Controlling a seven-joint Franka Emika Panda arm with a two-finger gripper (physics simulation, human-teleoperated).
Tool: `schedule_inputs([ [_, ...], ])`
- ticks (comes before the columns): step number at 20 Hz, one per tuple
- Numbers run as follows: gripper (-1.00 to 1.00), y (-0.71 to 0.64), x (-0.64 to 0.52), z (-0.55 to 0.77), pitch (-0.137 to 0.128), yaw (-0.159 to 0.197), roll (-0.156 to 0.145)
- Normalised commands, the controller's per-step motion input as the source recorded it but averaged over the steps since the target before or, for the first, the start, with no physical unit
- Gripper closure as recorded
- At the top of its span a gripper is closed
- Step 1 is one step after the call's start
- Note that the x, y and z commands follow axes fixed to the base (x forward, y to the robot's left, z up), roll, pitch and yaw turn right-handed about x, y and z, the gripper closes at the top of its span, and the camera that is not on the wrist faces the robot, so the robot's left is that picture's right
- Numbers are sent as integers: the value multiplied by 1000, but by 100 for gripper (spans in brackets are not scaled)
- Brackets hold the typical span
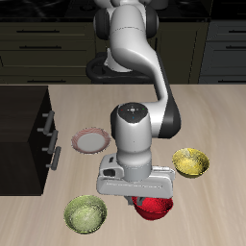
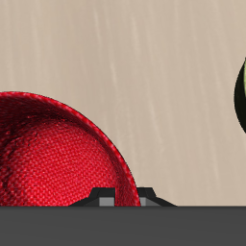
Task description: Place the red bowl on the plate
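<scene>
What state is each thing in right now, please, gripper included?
red bowl: upright on the table, under the gripper.
plate: empty, farther back.
green bowl: upright, empty, near the front edge.
yellow bowl: upright, empty.
gripper: low at the red bowl's rim; open or shut cannot be told.

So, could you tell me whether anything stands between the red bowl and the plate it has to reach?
Nothing visible does. The red bowl sits near the table's front edge under the gripper; bare tabletop runs back to the plate. The other bowls lie off that line.
</scene>
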Motion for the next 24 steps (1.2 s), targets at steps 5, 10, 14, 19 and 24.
schedule_inputs([
  [5,100,-1,-90,185,-62,47,-6],
  [10,100,22,-139,245,-64,36,-18],
  [14,100,27,-281,458,-77,26,12],
  [19,100,7,-167,314,-53,24,2],
  [24,100,6,-224,379,-71,19,-2],
])
